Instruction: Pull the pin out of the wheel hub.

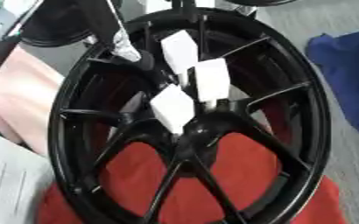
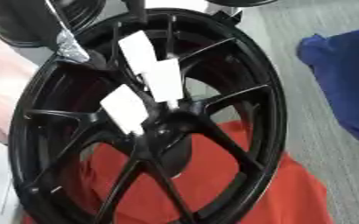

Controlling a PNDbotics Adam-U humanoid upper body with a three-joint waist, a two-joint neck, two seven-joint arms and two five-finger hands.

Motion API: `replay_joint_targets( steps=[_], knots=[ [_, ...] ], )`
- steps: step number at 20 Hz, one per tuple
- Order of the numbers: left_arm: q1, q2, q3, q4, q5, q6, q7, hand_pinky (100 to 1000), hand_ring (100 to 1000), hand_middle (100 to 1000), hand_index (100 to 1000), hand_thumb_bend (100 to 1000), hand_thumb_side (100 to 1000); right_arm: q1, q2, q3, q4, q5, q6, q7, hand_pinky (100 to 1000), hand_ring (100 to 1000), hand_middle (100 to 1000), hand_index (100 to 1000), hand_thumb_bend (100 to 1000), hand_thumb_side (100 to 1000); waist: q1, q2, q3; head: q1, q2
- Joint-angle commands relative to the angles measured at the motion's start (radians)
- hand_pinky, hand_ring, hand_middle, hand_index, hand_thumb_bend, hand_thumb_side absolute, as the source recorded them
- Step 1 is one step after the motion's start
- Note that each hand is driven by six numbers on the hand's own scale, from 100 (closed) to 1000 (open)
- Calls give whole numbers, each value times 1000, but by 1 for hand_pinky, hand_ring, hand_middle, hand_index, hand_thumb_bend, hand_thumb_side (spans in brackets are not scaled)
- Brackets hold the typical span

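A black hand point(image 1: 186, 76) with a silvery finger is reaching over the black wheel's rim; it is not gripping the pin, likely small, stiff and slippery.

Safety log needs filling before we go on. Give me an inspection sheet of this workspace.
Surface: red cloth under the wheel.
Job's things: black spoked wheel, tilted; hub in view; three pins with white heads stand out of it.
Clutter: white paper lower left; pink thing at left.
Hands: left hand, black with a silvery finger, comes in from upper left over the wheel's rim; it grips no pin. Right hand not in view.
Cables: nothing seen.
Surroundings: grey floor; blue cloth at right; second dark wheel top left.
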Motion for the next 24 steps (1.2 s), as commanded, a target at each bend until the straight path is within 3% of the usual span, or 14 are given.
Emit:
replay_joint_targets(
  steps=[1,24],
  knots=[
    [-29,4,5,5,4,-1,-13,790,740,687,770,480,100,-9,-17,-6,-18,-10,-5,4,859,708,642,787,100,439,-15,-15,-4,5,-22],
    [-43,-45,-12,80,-9,-6,-77,766,700,631,712,381,100,-16,0,-4,-16,-9,-3,14,860,706,642,788,100,459,-20,0,-11,25,-28]
  ],
)
